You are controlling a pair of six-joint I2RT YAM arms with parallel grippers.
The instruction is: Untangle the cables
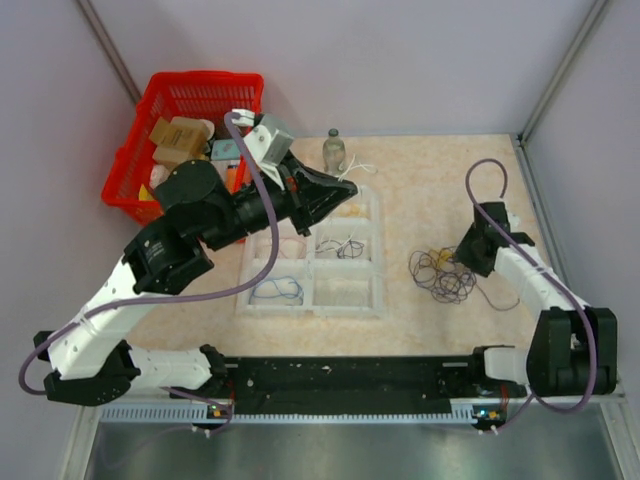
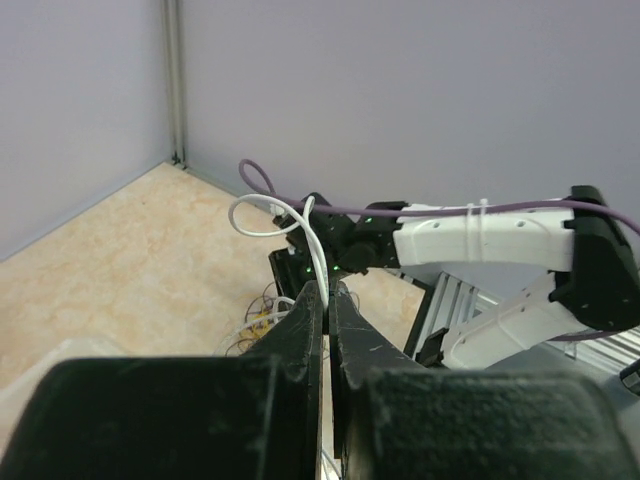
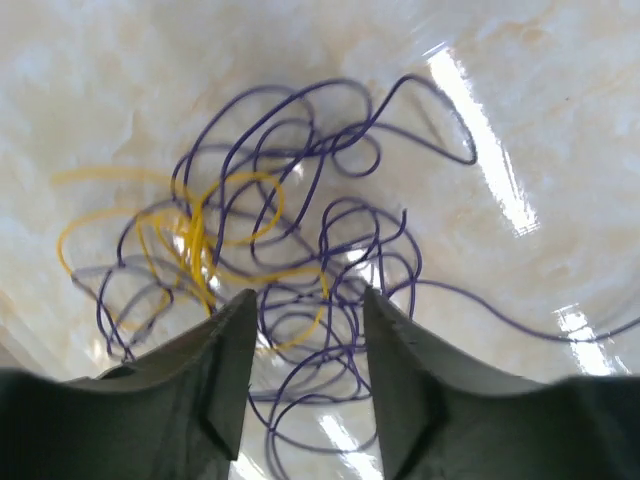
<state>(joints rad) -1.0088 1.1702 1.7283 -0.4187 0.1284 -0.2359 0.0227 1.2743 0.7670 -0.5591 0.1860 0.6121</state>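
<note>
—Two grippers; how does the right one stand?

—The right gripper [image 3: 307,295] has its jaws parted and pinches nothing. It hangs just over the cables [image 3: 300,200], and purple loops show in the gap between its fingers.

—And the bunch itself?

—It is a loose heap on the right part of the table [image 1: 440,180], mostly dark purple, with yellow strands [image 3: 195,235] knotted through one side. One purple end trails away across the tabletop.

—The left one?

—The left gripper [image 2: 325,288] is pressed together on a white strand [image 2: 318,250], which loops up out of its fingertips. It is over the far end of the white tray [image 1: 310,314], well apart from the bunch.

—What else is around?

—The tray lies left of the bunch. Its compartments hold a blue loop [image 1: 277,292] and some dark wires [image 1: 348,247]. A small bottle [image 1: 334,152] stands just beyond its far edge, and a red basket [image 1: 205,77] of boxes sits at the far left. From overhead, the left arm hides the tray's far-left compartments.
</note>
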